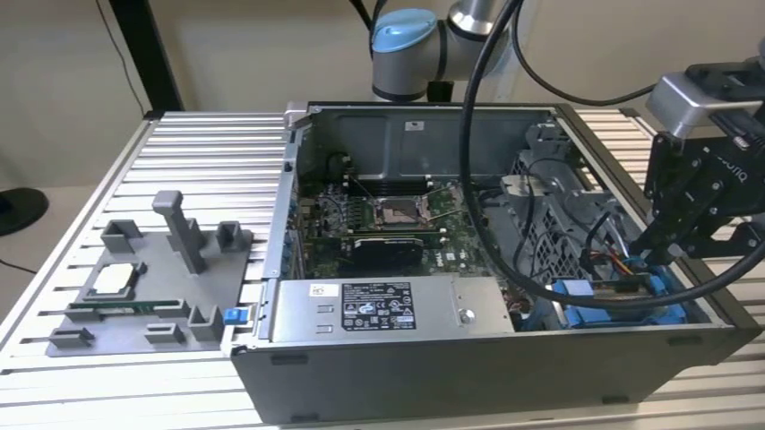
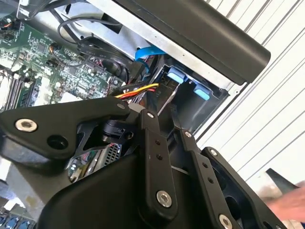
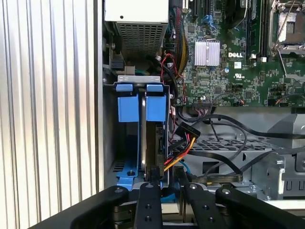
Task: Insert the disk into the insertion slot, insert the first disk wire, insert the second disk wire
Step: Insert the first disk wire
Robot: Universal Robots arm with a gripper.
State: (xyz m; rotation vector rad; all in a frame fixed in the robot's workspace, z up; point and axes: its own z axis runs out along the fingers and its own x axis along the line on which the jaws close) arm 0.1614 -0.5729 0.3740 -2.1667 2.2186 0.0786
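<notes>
An open computer case lies on its side on a ribbed metal worktop. A grey fixture tray with small parts lies beside it, towards the exterior view's left. Inside the case are a green motherboard and, along the near wall, a grey box bearing a black-and-white label. The label is covered in fine print, and there is white lettering on the board near a finned heatsink.

A thick black cable hangs from the arm and loops across the case in front of the board. In the first wrist view, black flat cables cross the perforated cage. A red, yellow and black wire bundle runs down just beside the bay, crowding the space around the gripper.

The disk sits in the insertion slot at the case corner on the exterior view's right. It is seen edge-on, with its two blue tabs at the far end. The exterior view shows the disk framed in blue within the slot.

The gripper hangs over the disk's wire end, close to the coloured bundle. Its fingers stand a narrow gap apart in both wrist views. They do not pinch anything there.
</notes>
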